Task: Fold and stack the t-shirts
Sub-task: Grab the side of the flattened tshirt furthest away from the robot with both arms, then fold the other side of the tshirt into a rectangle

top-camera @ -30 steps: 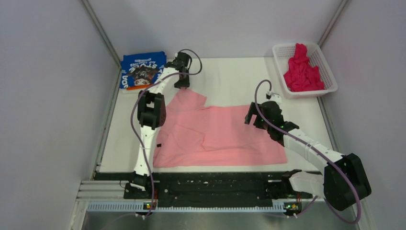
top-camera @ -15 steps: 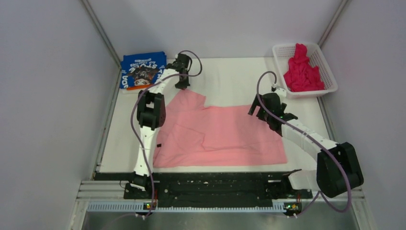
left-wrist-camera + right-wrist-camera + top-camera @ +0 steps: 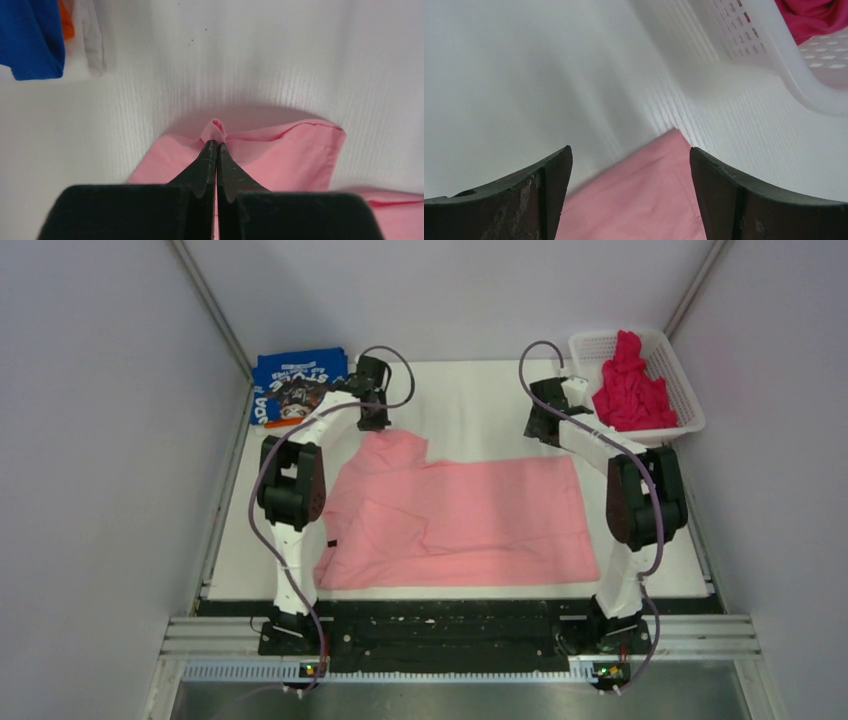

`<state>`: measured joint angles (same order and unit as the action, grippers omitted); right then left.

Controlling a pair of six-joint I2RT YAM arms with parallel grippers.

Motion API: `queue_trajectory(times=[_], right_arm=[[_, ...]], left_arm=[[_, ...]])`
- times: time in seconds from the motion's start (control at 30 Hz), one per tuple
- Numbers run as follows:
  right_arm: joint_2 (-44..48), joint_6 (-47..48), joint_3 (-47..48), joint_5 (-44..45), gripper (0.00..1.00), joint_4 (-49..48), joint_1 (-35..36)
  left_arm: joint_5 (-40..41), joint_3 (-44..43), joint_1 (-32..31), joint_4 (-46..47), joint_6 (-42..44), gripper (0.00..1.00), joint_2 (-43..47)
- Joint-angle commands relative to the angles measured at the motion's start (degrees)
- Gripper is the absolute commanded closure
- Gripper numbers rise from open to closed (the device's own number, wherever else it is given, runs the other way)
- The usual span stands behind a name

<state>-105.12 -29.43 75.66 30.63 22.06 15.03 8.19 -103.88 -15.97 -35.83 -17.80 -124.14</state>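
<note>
Pinches 1 fold at the far left sleeve of the plain light pink cloth t-shirt (image 3: 460,520), spread flat on the white table (image 3: 470,400), in the clenched left gripper (image 3: 216,145). Holds the right gripper (image 3: 629,155) released, jaws wide, above that shirt's far right corner, near the white plastic mesh basket (image 3: 650,433) with the crumpled magenta t-shirt (image 3: 630,390).

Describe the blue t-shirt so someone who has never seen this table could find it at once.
Start at the white table and go to its far left corner. The blue t-shirt lies folded there. Unlike the plain pink t-shirt spread mid-table and the magenta t-shirt in the basket, it carries white lettering and a dark print.
</note>
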Motion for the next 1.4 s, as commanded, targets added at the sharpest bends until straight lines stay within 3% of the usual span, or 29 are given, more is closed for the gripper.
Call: queue_trajectory(times=[0.0,0.27,0.77,0.9,1.2,1.37], right_arm=[[-6.91,2.41,8.06,3.54,0.15,5.97,-1.88],[-14.41,2.89,13.91,4.12,0.21,10.28,-2.4],[-8.15,-0.87,2.08,4.63,0.4,9.34,-2.37],[-7.15,-1.84,0.22,4.39,0.51,7.86,-2.39],[-7.93,-0.9,0.53,5.23,0.96,2.04,-2.36],[-4.16,-0.09,-2.06,4.67,1.0,-0.56,-2.34]], left_arm=[[-1.06,3.3,-0.7,3.41,-1.72,1.0,7.38],[-1.57,9.76,-1.64,4.78,-2.5,1.0,12.69],[-2.11,18.45,-3.28,6.7,-3.44,1.0,20.0],[-1.32,20.82,-3.28,6.96,-3.75,1.0,22.18],[-1.59,23.85,-3.44,7.7,-4.17,1.0,24.83],[-2.04,25.79,-3.6,7.77,-4.04,1.0,26.92]])
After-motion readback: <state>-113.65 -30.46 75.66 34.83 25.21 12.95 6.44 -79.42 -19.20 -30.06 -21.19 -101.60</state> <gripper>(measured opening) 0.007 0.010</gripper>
